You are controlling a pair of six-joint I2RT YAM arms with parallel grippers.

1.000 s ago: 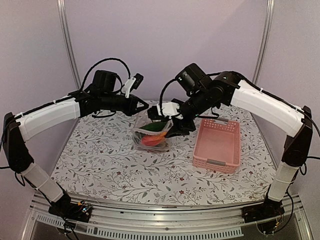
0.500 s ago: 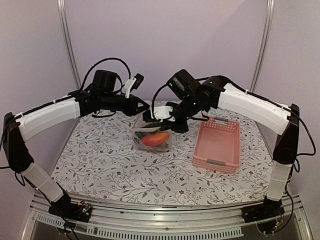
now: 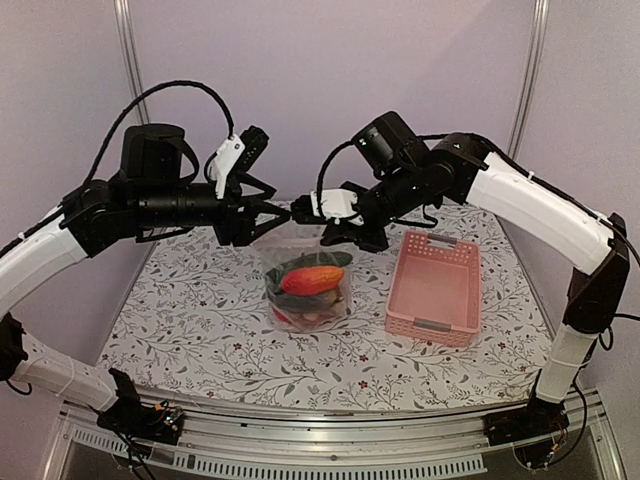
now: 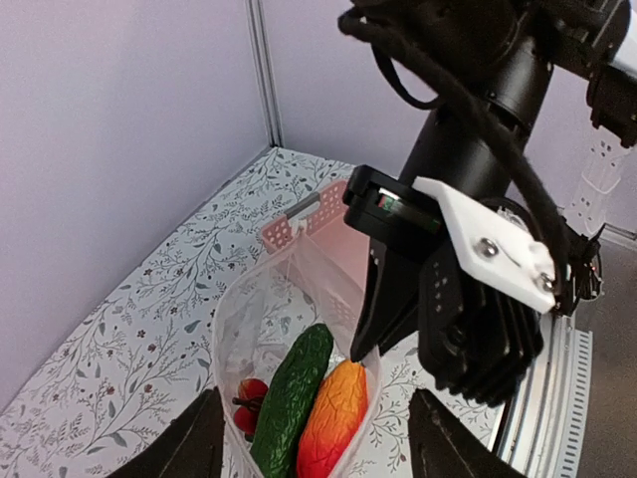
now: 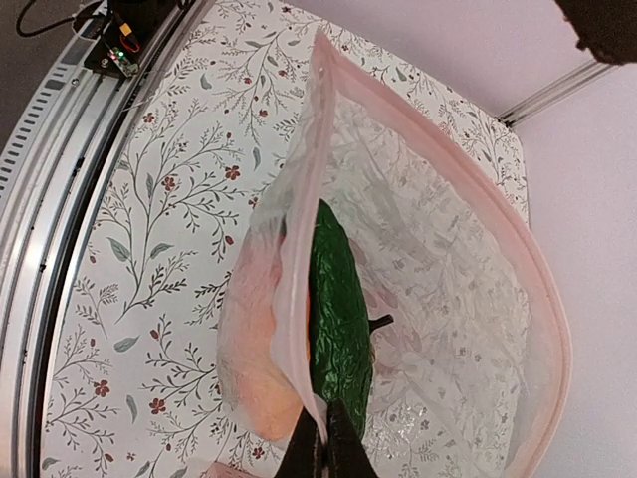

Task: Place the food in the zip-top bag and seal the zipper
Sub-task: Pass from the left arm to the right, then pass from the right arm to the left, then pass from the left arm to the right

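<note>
Right wrist view: right pincer (image 5: pixel 324 445) closed flat on one edge of the bag (image 5: pixel 448 299), pinching the zipper strip (image 5: pixel 528 249) at a single spot, with the rest of the strip looped wide and unsealed. Inside, a dark green cucumber (image 5: pixel 338 319) lying against an orange pepper (image 5: pixel 261 398) blurred by the plastic.

Seen from the left wrist: left pincer (image 4: pixel 318 443) spread wide and gripping nothing, just above the bag's open mouth; whether touching the plastic, unclear. Below it, cucumber, pepper and small red fruits (image 4: pixel 249 390) packed together low in the bag.

From the top camera: both pincers high over the middle of the table (image 3: pixel 190 320), the left one beside the bag's upper left, the bag upright under the right one. Pink basket (image 3: pixel 432 325) on the table just right of the bag.
</note>
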